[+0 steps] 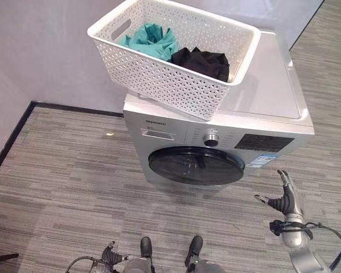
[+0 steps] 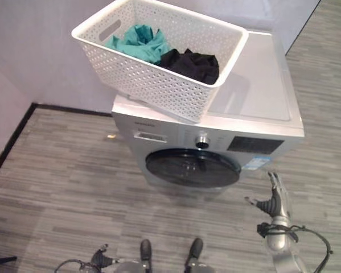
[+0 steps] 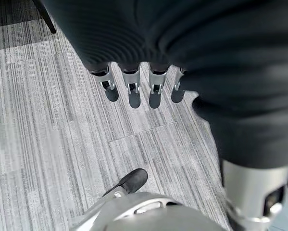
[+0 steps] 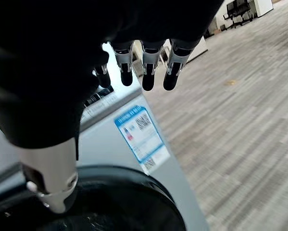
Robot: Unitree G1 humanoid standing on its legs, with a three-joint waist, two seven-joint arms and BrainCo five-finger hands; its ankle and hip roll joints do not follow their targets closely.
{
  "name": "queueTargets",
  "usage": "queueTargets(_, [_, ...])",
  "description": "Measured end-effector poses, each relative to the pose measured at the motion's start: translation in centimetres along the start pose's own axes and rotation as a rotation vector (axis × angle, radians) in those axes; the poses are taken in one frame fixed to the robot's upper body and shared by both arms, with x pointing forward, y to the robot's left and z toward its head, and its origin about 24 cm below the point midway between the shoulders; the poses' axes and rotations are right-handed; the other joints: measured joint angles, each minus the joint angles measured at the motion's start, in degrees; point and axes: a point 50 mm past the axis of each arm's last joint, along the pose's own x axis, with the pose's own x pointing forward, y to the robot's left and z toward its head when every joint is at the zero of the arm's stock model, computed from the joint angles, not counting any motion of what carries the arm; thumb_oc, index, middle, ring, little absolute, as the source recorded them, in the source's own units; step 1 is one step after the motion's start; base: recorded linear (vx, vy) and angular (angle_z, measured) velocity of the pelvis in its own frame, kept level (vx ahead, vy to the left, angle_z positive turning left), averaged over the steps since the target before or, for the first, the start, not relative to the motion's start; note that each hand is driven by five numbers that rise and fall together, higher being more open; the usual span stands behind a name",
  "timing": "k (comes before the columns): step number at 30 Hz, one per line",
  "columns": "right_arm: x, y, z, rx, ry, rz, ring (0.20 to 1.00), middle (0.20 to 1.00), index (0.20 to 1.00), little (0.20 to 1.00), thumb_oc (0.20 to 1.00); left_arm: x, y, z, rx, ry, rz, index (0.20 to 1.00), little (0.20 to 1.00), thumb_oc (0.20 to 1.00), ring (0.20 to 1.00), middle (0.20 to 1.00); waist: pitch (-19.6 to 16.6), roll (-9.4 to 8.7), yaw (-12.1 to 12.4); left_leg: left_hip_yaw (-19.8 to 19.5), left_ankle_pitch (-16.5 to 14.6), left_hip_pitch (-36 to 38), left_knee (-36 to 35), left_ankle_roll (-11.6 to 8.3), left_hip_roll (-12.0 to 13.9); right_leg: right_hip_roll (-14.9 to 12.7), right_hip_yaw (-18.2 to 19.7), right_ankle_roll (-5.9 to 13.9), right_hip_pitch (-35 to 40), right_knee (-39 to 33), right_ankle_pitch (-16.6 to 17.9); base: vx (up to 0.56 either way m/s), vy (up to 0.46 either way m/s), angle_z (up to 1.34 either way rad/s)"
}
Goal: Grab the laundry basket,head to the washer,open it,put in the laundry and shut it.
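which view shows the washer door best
The left eye view shows it best: the whole round dark washer door is seen shut, below the laundry basket. The right eye view shows much the same. The right wrist view catches its dark rim past the right hand. The left wrist view faces the floor.

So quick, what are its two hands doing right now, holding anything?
Left hand: open, holding nothing, down over the floor.
Right hand: open, holding nothing, raised near the washer door.
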Motion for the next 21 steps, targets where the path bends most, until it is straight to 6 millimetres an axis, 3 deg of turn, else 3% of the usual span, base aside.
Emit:
queueTargets(4, [0.8,-0.5,0.5,-0.041,-0.032,-0.003,1.000,1.000,1.000,1.000,1.000,0.1,0.0,0.3,0.001,-0.009,0.001,1.000,1.000,1.000,1.000,1.000,0.28,0.06,0.01,0.26,0.09,-1.16,0.07,0.04,0.03,-0.05,0.17,-0.04,-1.22,-0.02,0.22,-0.02,-0.008,-0.02])
queueTargets(9, [2.0,-0.8,1.7,-0.101,-0.088,-0.013,1.000,1.000,1.000,1.000,1.000,0.4,0.1,2.2,0.029,-0.075,-0.001,1.000,1.000,1.000,1.000,1.000,2.93,0.65,0.21,-0.63,0.81,-2.34,-0.06,-0.11,0.11,-0.05,-0.85,-0.09,-1.88,-0.01,0.32,0.01,-0.040,0.09])
queueTargets(15, [2.5,-0.4,3.1,-0.111,-0.146,0.008,1.000,1.000,1.000,1.000,1.000,0.5,0.0,3.6,0.022,-0.111,-0.004,1.000,1.000,1.000,1.000,1.000,4.68,1.84,0.48,-1.86,1.27,-3.31,-0.14,-0.13,0.01,-0.27,-2.58,-0.11,-1.91,0.00,0.31,0.00,-0.019,0.15])
queueTargets(21, [2.6,-0.4,3.3,-0.115,-0.153,0.009,1.000,1.000,1.000,1.000,1.000,0.6,0.1,4.2,0.023,-0.125,-0.001,1.000,1.000,1.000,1.000,1.000,5.77,2.00,0.21,-3.13,1.51,-4.01,-0.09,-0.14,-0.19,-0.77,-3.70,-0.02,-1.91,-0.01,0.20,0.00,-0.010,0.11])
